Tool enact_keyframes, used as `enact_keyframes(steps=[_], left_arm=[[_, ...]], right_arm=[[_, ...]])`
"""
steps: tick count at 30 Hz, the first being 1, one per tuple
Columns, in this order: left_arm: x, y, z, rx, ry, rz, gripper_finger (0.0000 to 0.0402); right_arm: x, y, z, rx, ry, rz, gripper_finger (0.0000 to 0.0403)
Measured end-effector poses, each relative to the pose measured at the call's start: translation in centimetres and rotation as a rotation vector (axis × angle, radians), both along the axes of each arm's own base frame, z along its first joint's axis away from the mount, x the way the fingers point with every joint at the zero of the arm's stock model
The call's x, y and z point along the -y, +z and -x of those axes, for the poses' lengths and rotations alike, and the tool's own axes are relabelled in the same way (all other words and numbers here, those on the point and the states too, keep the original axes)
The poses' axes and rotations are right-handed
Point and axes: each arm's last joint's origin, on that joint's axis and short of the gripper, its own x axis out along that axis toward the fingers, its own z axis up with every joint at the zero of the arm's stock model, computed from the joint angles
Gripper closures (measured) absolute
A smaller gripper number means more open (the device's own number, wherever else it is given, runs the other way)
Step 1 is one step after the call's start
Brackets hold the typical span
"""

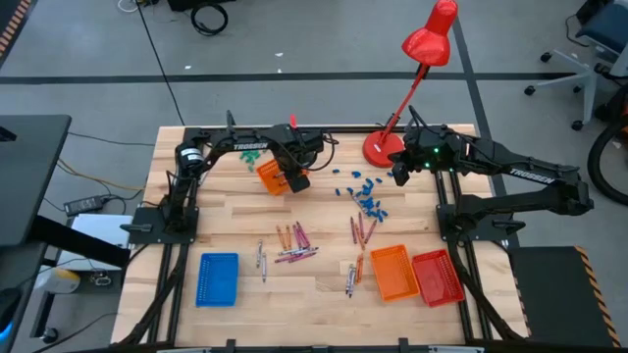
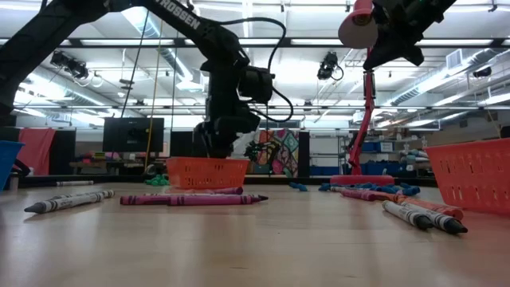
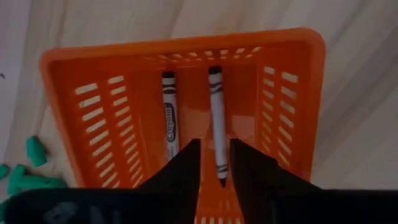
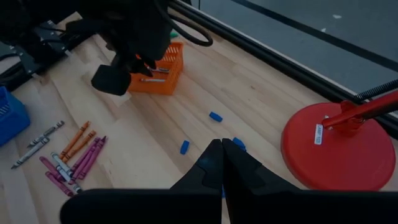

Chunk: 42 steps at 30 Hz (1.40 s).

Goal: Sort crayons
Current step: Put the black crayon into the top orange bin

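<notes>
An orange basket stands on the table at the far left, with my left gripper pointing down into it. Two grey-white crayons lie side by side on its floor. One crayon is beside the fingers. The tip end of the other crayon runs into the open gap between them, with space on either side. Loose crayons in orange, purple and grey lie at mid-table, and more crayons lie to their right. My right gripper is shut and hangs high beside the red lamp's base.
Small blue pieces are scattered right of the basket, and green pieces lie behind it. A blue tray, an orange tray and a red tray sit near the front edge. A red lamp base stands at the far edge.
</notes>
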Motion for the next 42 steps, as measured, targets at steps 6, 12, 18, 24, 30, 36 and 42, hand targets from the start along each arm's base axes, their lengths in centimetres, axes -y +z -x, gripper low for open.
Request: enact_keyframes(steps=[6,12,18,24,30,36,42], left_arm=[[0.2,0.4,0.2,-0.011,-0.004,-0.003,0.0256],[1.3,2.9,-1.1,0.124,-0.052,-0.122,0.0258],[4.6,4.8,-4.5,0.404,-0.282,-0.193,0.0258],[7.4,2.5,-7.9,0.589,-0.430,-0.056,0.0259],[7.4,0.4,-10.3,0.597,-0.440,0.022,0.0260],[6.9,-0.5,-13.1,0.631,-0.553,0.008,0.0260],[6.3,-1.9,-14.6,0.650,-0.700,-0.021,0.0260]], right_arm=[[0.0,0.0,0.0,-0.001,0.002,0.002,0.0395],[0.0,0.0,-0.2,-0.004,0.017,0.020,0.0395],[0.1,0.2,-0.5,0.029,0.024,0.030,0.0395],[0.0,0.1,-0.8,0.030,0.063,-0.002,0.0395],[-0.4,0.0,-1.0,0.037,0.079,-0.027,0.0395],[-0.8,-0.2,-0.8,0.032,0.102,-0.086,0.0395],[-1.2,0.0,-0.3,0.041,0.103,-0.116,0.0395]])
